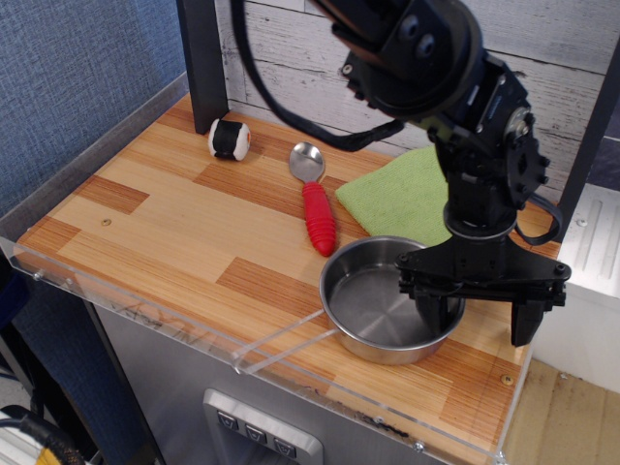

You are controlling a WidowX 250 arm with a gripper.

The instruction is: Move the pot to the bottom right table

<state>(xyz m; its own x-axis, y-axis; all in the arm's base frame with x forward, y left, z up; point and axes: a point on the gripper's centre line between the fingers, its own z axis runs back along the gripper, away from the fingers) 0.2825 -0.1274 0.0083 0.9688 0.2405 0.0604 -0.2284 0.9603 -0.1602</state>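
The shiny steel pot [366, 302] sits on the wood-plank table [165, 228] near its front right corner. Its wire-loop handle [281, 344] points left and forward, over the table's front rim. My gripper [477, 315] hangs over the pot's right side with its jaws wide apart. One finger [427, 310] is down inside the pot, and the other finger [526, 320] is outside it to the right. The pot's right rim lies between them, and neither finger visibly grips it.
A red-handled metal spoon [316, 213] lies just behind the pot. A green cloth [402, 194] lies behind it under my arm. A black-and-white ball [230, 139] sits at the back by a black post [203, 58]. A clear acrylic rim [145, 310] edges the table.
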